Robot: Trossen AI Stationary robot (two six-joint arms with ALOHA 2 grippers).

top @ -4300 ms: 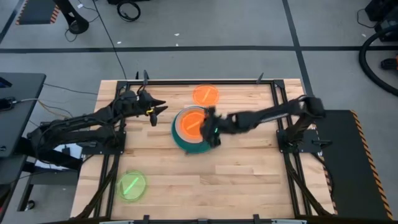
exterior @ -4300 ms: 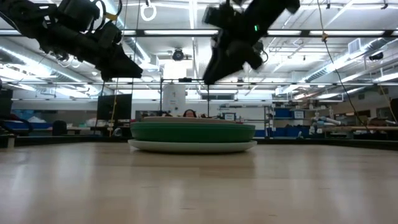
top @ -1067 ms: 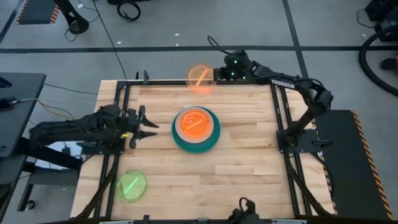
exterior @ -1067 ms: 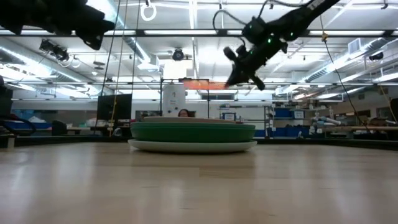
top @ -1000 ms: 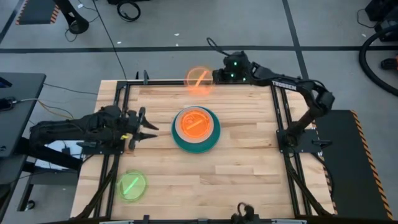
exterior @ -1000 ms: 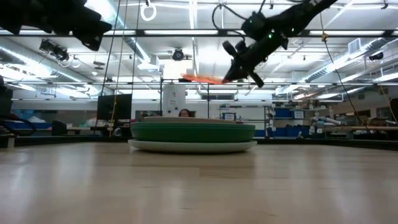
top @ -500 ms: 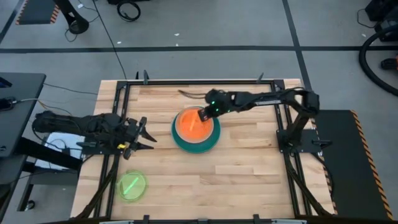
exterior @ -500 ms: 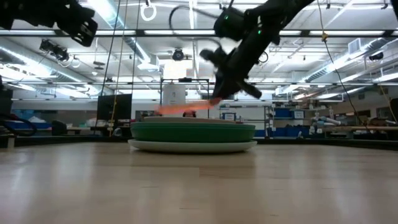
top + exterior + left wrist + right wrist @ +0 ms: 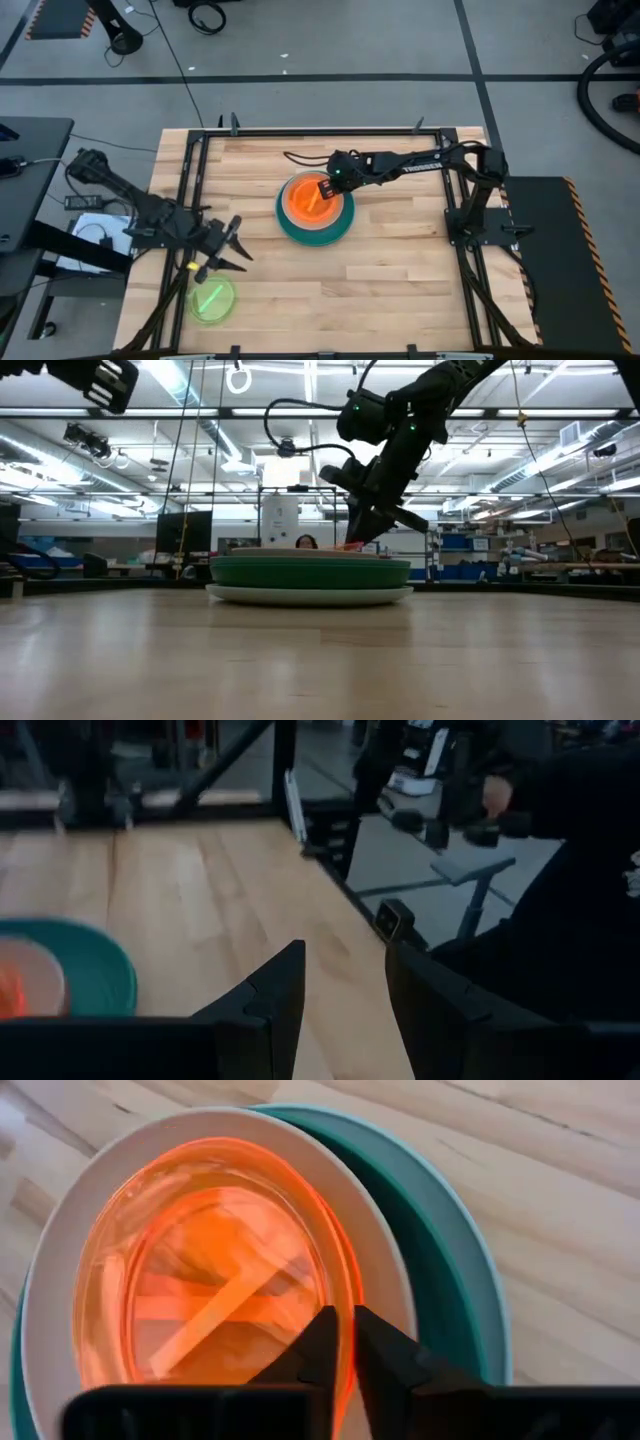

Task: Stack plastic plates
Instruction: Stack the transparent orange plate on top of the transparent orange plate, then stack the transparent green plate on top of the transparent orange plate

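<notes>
The right gripper (image 9: 325, 187) pinches an orange plate (image 9: 313, 200) on the stack (image 9: 340, 225). At 8 o'clock, the left gripper (image 9: 226, 250) is spread near the lime plate (image 9: 211, 299).

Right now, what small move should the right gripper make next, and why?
Probably open. The right gripper is shut on the rim of the small translucent orange plastic plate, which already appears to lie centred on the plate stack; releasing would leave it stacked.
</notes>
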